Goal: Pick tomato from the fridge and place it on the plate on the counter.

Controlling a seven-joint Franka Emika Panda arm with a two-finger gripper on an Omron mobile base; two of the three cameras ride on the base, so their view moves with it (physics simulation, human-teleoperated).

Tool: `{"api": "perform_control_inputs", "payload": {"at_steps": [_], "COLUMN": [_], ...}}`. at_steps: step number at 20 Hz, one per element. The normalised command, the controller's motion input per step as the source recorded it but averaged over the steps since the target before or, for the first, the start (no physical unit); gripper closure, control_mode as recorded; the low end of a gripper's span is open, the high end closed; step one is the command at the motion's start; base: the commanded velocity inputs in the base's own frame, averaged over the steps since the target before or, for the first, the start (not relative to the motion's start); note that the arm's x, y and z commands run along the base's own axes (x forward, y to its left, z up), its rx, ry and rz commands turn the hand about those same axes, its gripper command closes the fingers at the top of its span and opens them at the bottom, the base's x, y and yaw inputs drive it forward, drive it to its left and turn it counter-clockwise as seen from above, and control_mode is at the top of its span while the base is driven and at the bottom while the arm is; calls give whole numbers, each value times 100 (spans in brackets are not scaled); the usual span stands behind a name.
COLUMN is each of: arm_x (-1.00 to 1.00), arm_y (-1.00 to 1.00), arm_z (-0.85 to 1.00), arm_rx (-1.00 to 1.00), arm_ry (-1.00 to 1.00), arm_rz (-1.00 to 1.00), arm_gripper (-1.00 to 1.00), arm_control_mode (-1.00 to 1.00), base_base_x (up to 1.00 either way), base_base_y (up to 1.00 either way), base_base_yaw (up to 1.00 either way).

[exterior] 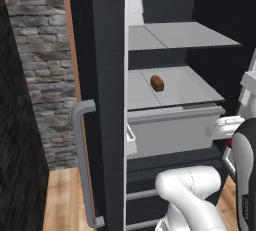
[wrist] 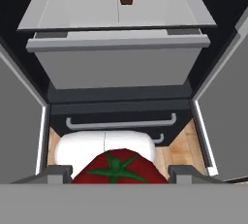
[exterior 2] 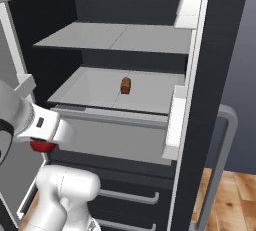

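From the left, the fridge (exterior: 105, 75) stands open, a brown lump (exterior: 157, 83) on its middle shelf. From the right, the tomato (exterior 2: 42, 146) (a red sliver) shows under the wrist. Hand view: the gripper (wrist: 118, 173) apparently clamps the tomato between its fingertips (wrist: 58, 172).

fridge (exterior: 107, 50) doors swung wide, front approach open | middle shelf (exterior 2: 145, 92) bare on both sides of brown lump (exterior 2: 125, 85) | closed drawer (wrist: 118, 60) sits under that shelf, blocks low entry | door bins (exterior 2: 175, 120) narrow the right side | top shelf (exterior: 185, 35) caps headroom
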Motion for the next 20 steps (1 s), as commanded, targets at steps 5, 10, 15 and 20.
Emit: {"api": "perform_control_inputs", "payload": {"at_steps": [5, 10, 15, 20], "arm_x": [-6, 0, 0, 0], "arm_y": [0, 0, 0, 0], "arm_z": [-8, 0, 0, 0], "arm_rx": [0, 0, 0, 0], "arm_ry": [0, 0, 0, 0], "arm_rz": [0, 0, 0, 0], "arm_gripper": [100, 100, 100, 100], "arm_control_mode": [100, 100, 100, 100], "base_base_x": [-15, -88, -87, -56], "base_base_y": [0, 0, 0, 0], "base_base_yaw": [0, -14, -53, -73]}}
